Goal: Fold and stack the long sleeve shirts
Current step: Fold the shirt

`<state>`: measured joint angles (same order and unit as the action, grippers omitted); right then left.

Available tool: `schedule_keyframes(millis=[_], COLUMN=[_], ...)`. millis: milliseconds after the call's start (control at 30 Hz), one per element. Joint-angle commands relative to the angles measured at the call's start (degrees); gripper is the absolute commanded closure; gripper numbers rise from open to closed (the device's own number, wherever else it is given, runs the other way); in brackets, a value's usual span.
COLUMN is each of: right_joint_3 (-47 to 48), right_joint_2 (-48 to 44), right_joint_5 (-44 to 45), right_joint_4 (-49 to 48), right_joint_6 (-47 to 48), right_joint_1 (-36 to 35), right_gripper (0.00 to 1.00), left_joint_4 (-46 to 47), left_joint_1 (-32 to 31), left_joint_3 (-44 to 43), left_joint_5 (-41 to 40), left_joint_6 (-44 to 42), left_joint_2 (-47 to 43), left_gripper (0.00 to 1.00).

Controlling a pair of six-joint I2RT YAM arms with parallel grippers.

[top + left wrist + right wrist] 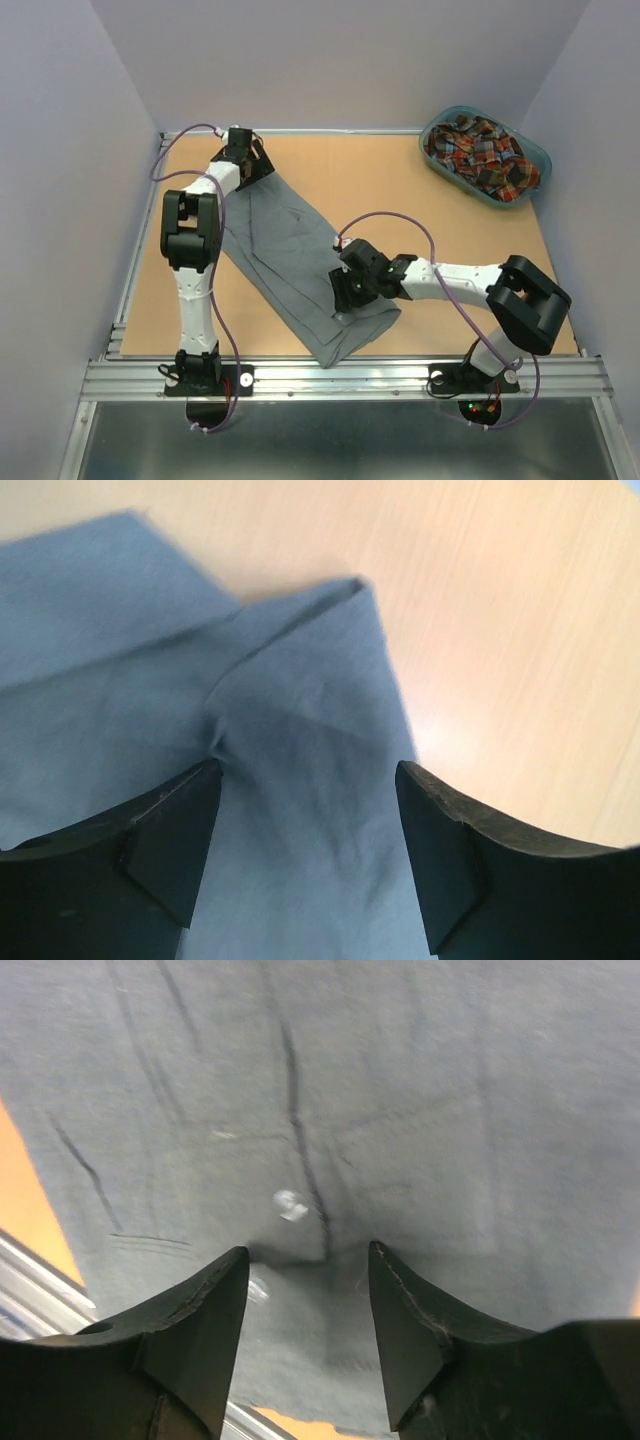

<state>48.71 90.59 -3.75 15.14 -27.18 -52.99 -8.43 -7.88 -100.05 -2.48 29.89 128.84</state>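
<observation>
Grey shirt [290,265]: spread flat on the surface [420,200] as a long diagonal strip, well left of the teal basket [540,165]. Plaid shirt [480,150]: bunched inside that basket. Left arm's fingers [170,850]: released, spread apart over the strip's end level with the basket. Right arm's fingers [200,1330]: part open, low over the grey cloth at the strip's other end, on the basket's near side.

We've got the wooden tabletop [380,180], grey shirt [285,250] stretched diagonally across its left-middle, teal oval basket [541,158] sitting in the far-right corner.
</observation>
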Motion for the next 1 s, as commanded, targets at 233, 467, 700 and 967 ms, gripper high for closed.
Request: schedule_keyframes(millis=[233, 467, 700, 967], right_joint_3=[3.15, 2.71, 2.71, 0.43], right_joint_2=[-7.79, -6.92, -3.14, 0.2], right_joint_5=[12.01, 11.84, 7.09, -0.02], right_joint_4=[5.96, 5.87, 5.87, 5.43], right_joint_6=[7.14, 11.0, 12.33, 10.84], right_joint_1=[1.92, 4.3, 4.74, 4.74], right_gripper=[0.38, 0.42, 0.43, 0.44], left_joint_4=[-5.73, -0.55, 1.92, 0.25], left_joint_1=[0.15, -1.7, -4.86, -4.87], left_joint_3=[22.56, 41.94, 46.88, 38.28], left_joint_5=[-16.24, -10.97, -11.23, -13.08], left_joint_6=[7.98, 11.41, 11.86, 10.01], left_joint_2=[-34.76, -39.98, -38.14, -26.1], left_gripper=[0.11, 0.14, 0.15, 0.18])
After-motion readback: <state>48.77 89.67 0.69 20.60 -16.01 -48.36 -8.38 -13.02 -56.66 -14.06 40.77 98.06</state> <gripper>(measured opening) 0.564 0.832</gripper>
